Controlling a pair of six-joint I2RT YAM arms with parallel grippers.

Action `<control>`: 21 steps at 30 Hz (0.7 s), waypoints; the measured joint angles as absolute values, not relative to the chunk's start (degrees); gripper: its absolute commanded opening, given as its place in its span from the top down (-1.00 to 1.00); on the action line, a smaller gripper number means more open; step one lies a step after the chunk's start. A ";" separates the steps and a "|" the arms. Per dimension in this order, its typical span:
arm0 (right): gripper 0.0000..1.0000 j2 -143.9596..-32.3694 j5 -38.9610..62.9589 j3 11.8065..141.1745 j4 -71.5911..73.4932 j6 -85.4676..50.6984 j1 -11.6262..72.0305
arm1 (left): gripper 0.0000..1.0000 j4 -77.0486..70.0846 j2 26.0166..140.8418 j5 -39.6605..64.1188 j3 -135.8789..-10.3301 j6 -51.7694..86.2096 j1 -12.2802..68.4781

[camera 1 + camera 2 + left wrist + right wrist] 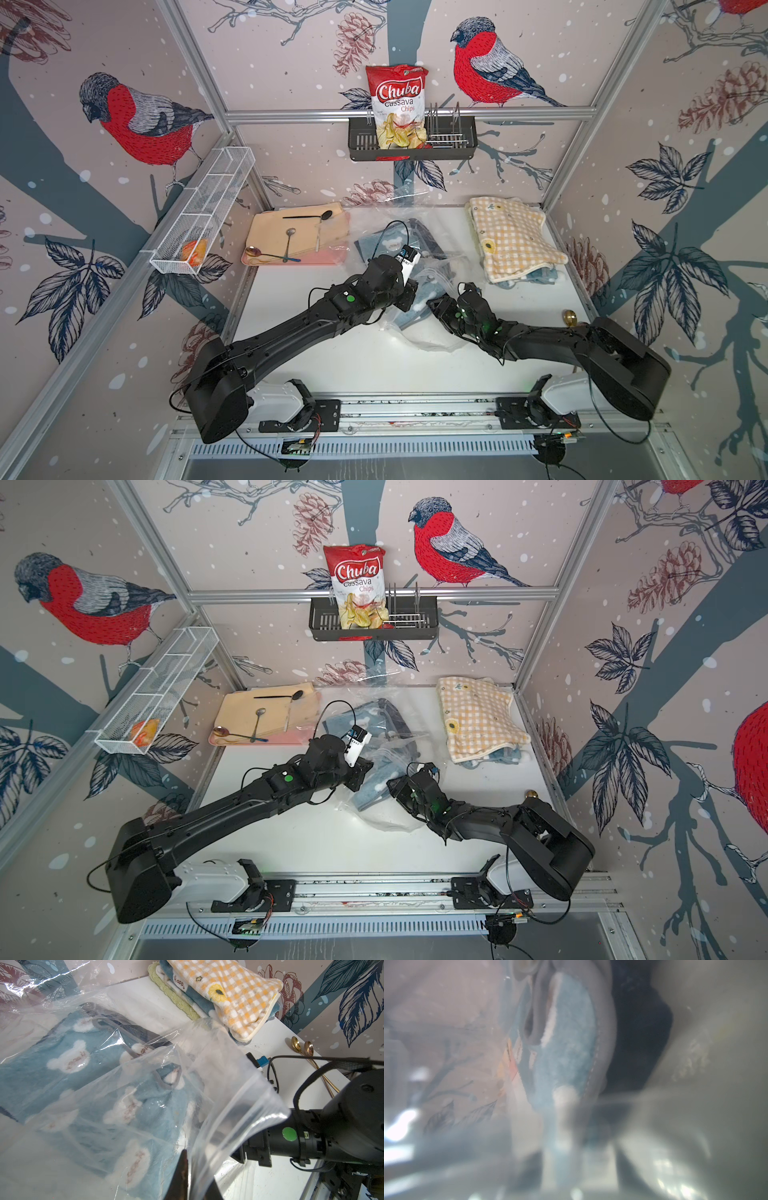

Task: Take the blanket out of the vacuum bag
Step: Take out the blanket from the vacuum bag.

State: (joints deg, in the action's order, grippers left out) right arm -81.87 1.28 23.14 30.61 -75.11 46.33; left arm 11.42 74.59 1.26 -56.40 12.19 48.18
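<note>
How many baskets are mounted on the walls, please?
2: a white mesh basket on the left wall, and a black rack on the back rail, holding the chips bag. None seems hidden.

**What I count on my table**

I count one vacuum bag (228,1088) and one blue blanket (68,1057). There is one pile of folded blankets (511,241), and I make out at least three layers in it. One pink tray (332,255) has four utensils (289,243), as far as I can tell. I see two gold spoons (295,1041), one chips bag (399,104) and one black rack (453,143). One white mesh basket (208,208) holds one orange thing (194,251). My arms (299,328) number two.
</note>
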 measured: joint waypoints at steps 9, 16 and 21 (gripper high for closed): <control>-0.14 -87.05 4.05 23.57 36.64 -76.95 45.82 | 0.71 11.42 74.59 1.26 -56.40 12.19 48.27; -0.15 -81.93 1.45 24.51 33.67 -76.31 48.07 | 0.79 11.42 74.63 1.26 -56.40 12.19 48.27; -0.15 -69.93 -6.70 25.02 23.86 -69.69 54.50 | 0.82 11.40 74.59 1.28 -56.40 12.19 48.29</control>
